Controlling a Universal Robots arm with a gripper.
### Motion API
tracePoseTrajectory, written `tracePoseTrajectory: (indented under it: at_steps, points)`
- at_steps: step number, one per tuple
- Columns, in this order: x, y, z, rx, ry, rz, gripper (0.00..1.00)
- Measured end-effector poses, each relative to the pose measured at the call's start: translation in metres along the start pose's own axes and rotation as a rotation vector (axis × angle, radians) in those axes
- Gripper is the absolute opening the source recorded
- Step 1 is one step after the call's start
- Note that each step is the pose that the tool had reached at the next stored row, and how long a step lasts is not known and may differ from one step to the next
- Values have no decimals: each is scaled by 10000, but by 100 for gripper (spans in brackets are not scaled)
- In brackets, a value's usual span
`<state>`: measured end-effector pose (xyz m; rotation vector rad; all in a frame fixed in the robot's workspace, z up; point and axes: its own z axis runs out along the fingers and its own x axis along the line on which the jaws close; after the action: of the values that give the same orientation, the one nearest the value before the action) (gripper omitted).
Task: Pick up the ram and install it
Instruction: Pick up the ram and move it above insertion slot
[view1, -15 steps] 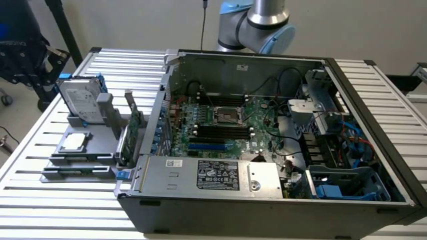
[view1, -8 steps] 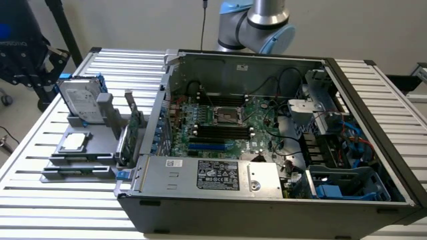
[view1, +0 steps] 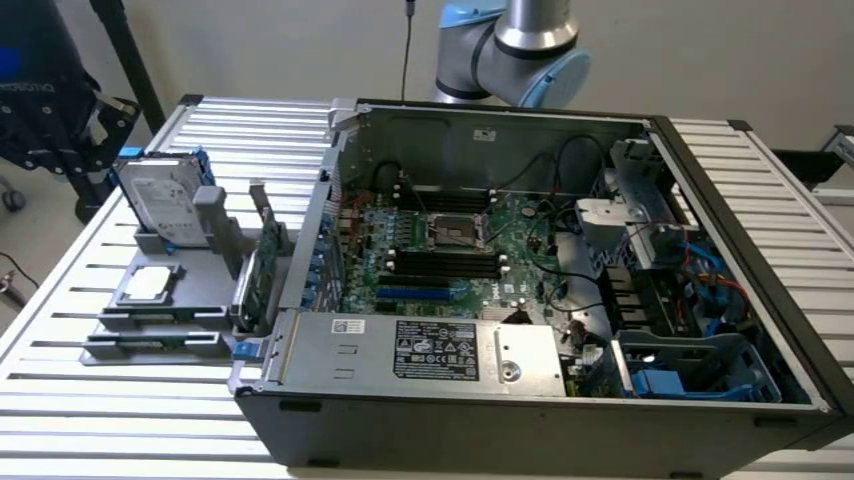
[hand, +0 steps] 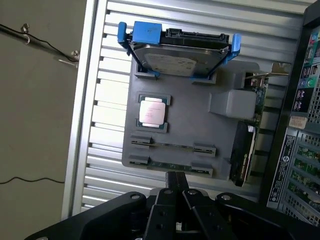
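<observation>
The gripper (hand: 175, 177) has its flat black fingers pressed together, holding nothing, well above the level of the ram (hand: 159, 164), a thin green stick seated edge-up between 2 clips (hand: 140, 161) in the matte grey tray (hand: 190, 125)

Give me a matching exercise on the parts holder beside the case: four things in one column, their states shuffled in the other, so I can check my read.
Column one:
1. hard drive
2. processor chip
3. ram stick
4. gripper

Column two:
A. lying flat in a square recess of the grey holder
B. standing on edge, clipped in a blue bracket
C. shut, holding nothing
D. set on its long edge between two end slots of the holder

Pairs: 1-B, 2-A, 3-D, 4-C
</observation>
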<state>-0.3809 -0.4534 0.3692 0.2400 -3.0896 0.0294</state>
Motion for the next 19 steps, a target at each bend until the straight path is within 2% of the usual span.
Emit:
tracePoseTrajectory:
  at_steps: [5,19]
  points:
    - [0,-2,-1,21,1,-136,11]
    - [0,-1,4,132,-41,-2645,11]
